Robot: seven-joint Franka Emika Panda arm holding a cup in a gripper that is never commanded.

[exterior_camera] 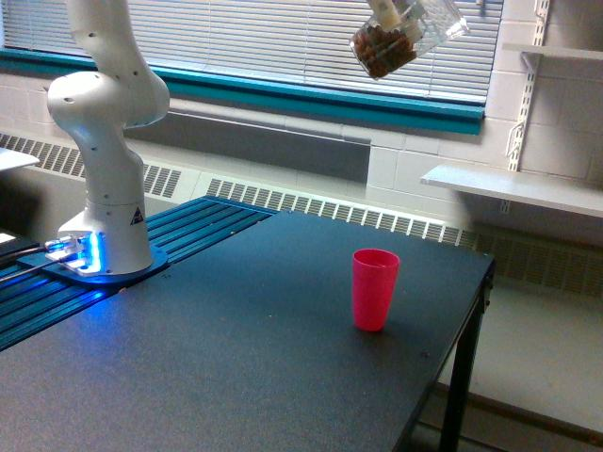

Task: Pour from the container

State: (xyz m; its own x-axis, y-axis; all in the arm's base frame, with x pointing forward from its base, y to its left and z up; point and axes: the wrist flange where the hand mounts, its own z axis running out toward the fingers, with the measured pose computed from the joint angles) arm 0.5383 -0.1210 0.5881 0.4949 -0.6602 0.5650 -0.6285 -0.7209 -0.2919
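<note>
Your pincer (394,11) is mostly cut off by the top edge; its fingers look closed on the clear container (407,38), held tilted high at the far right, brown granules (383,50) piled toward the lower end. The pink cup (375,288) stands upright on the tabletop (236,358) well below. Pour from this height and the granules will likely scatter or bounce off the cup's narrow mouth.
</note>
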